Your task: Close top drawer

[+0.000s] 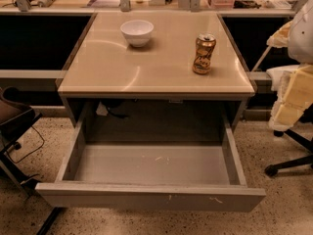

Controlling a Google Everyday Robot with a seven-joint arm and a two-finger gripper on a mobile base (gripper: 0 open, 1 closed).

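Speckled floor (286, 214) runs along the bottom of the frame, in a room w/ desks.

Nearest thing, low in the middle: the top drawer (151, 197). It is pulled far out toward the camera. Its flat grey front has no handle and a few small pale chips, right of the middle. Behind the front you can see the bare grey tray, w/ nothing big in it, just a couple of pale marks on the bottom.

At the right edge, about mid-height, is the gripper (292, 99), a pale cream, blocky shape under a white arm part. It is up and off to the right, well apart from the drawer front, touching nothing. Can't tell if it is spread or pressed together. Below it sit the black legs and wheels of a chair (288, 165). Another dark seat (14, 116) pokes in at the left edge.

Above the drawer is the shiny tan table top (98, 72). A gold can (204, 54) stands upright on its right side, and a white bowl (137, 32) sits farther back, near the middle. Way back, along the top of the frame, a shelf (98, 4) holds cables and other bits, too small to name.

Step now, I think: the very start. The drawer is wide open and the push has not begun. Next move prob. needs the gripper to come down and left, get in front of the panel near its middle, then push straight back. A push at one corner could twist the drawer and jam it.
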